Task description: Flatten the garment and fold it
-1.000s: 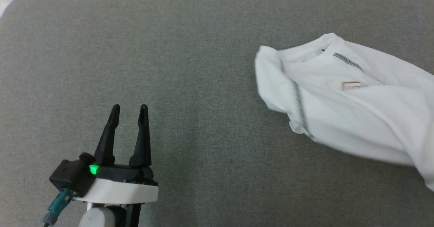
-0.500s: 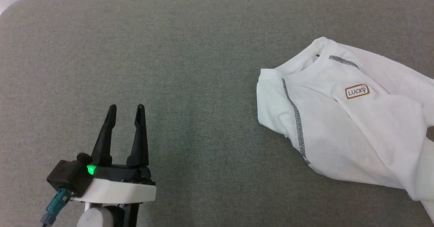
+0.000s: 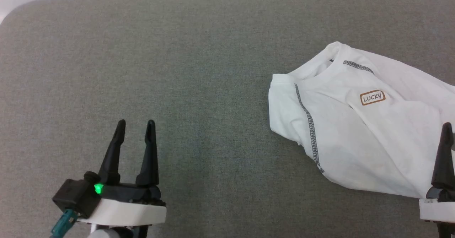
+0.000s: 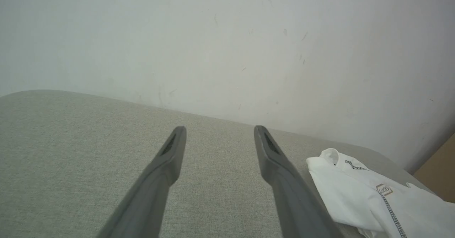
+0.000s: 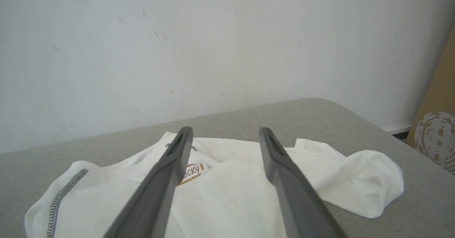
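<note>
Garment lies crumpled rightward on the grey pad.

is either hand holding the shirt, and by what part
Nothing is held: the left hand is open over the grey surface, the right hand open over the garment.

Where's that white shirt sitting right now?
The garment lies rumpled on the right side of the grey padded surface in the head view, with the right gripper at its near edge, well away from the left gripper.
</note>
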{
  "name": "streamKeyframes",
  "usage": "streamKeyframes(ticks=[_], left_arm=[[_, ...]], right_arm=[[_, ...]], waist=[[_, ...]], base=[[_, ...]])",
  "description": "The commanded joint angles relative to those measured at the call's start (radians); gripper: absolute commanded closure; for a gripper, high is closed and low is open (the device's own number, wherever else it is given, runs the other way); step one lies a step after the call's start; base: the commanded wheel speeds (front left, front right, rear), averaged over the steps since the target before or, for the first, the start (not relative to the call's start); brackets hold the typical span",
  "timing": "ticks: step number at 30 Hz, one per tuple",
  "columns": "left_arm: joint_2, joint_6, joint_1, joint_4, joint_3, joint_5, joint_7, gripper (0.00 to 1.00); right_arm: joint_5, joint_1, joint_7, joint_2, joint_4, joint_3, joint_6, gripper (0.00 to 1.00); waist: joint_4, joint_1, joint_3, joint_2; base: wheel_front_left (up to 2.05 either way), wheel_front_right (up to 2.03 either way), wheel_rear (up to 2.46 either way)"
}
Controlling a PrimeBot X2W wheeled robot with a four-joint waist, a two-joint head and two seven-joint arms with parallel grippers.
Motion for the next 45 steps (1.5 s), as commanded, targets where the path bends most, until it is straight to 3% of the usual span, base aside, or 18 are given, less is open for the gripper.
streamKeyframes(ticks=[1,7,16,22,30,42,43,44,45], left_arm=[[-0.001,0.005,0.005,-0.001,-0.009,0.009,-0.005,0.0],[0.02,-0.008,-0.07,0.043,-0.122,0.025,0.01,0.0],[0.101,-0.012,-0.358,0.174,-0.396,-0.097,0.276,0.0],[0.113,-0.013,-0.488,0.299,-0.515,-0.192,0.405,0.0],[0.073,-0.013,-0.555,0.414,-0.567,-0.299,0.441,0.0],[0.037,0.002,-0.621,0.626,-0.597,-0.298,0.418,0.0],[0.03,0.002,-0.624,0.632,-0.595,-0.308,0.405,0.35],[0.024,0.0,-0.627,0.635,-0.594,-0.32,0.39,0.8],[0.019,-0.001,-0.63,0.636,-0.594,-0.332,0.377,1.0]], right_arm=[[0.001,-0.005,-0.01,-0.001,0.007,0.003,-0.001,0.0],[-0.016,-0.033,-0.016,-0.001,0.015,-0.01,-0.001,0.0],[-0.027,-0.071,-0.016,-0.001,-0.004,-0.016,-0.001,0.0],[-0.03,-0.09,-0.016,-0.001,-0.005,-0.001,-0.001,0.0],[-0.018,-0.099,-0.016,-0.001,0.006,0.008,-0.001,0.0],[0.015,-0.105,-0.016,-0.001,0.007,0.013,-0.001,0.0],[0.017,-0.105,-0.016,-0.001,0.007,0.013,-0.001,0.0],[0.018,-0.106,-0.016,-0.001,0.008,0.012,-0.001,0.0],[0.019,-0.108,-0.016,-0.001,0.008,0.011,-0.001,0.0]], waist=[[-0.001,0.0,-0.002,0.0],[0.003,0.0,0.0,0.0],[0.001,0.0,0.051,0.0],[-0.027,0.0,0.086,0.0],[-0.064,0.0,0.105,0.0],[-0.107,0.0,0.133,0.0],[-0.107,0.0,0.135,0.0],[-0.106,0.0,0.137,0.0],[-0.105,0.0,0.137,0.0]], base=[[0.0,0.0,0.0],[0.0,0.0,0.0],[0.0,0.0,0.0],[0.0,0.0,0.0],[0.0,0.0,0.0],[0.0,0.0,0.0],[0.0,0.0,0.0],[0.0,0.0,0.0],[0.0,0.0,0.0]])
